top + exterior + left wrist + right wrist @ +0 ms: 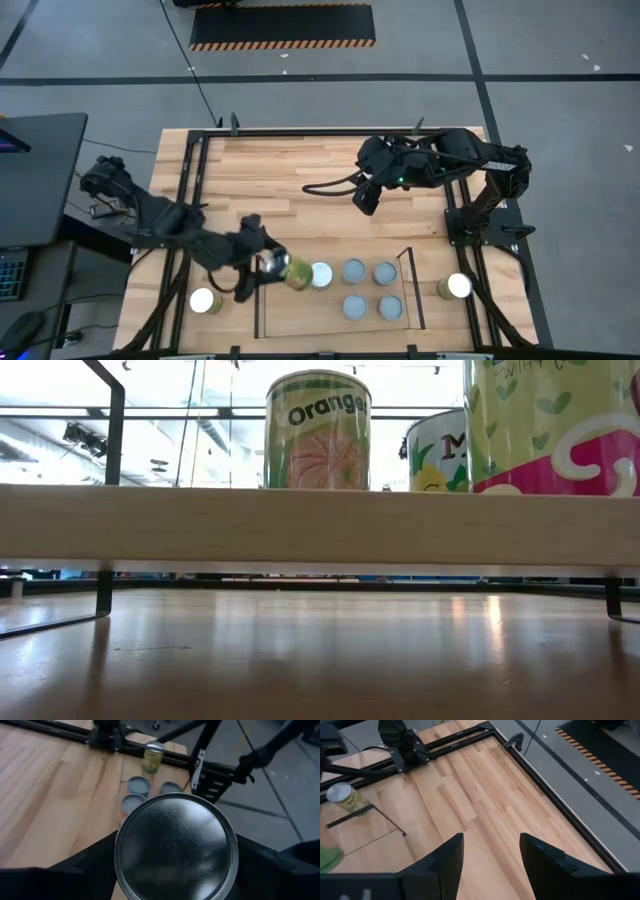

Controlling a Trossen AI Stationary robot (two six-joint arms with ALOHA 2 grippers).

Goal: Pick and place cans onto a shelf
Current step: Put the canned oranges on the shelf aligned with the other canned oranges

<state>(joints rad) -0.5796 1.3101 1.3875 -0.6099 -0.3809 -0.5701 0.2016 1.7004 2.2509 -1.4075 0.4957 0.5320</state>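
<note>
Left pincer [272,266] is clamped on a can [297,272] at the shelf's [265,325] left edge, touching another can [321,274]. The wrist view shows its lid [176,846] up close. Right pincer [490,852] hangs empty and parted over bare counter [290,170].

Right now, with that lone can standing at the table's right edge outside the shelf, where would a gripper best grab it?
Probably around its curved sides, coming down from above. The can stands upright with its bright round top facing up, clear of the shelf rods, so its sides look free. The right gripper, open and hovering over the bare table, is the nearer one.
</note>
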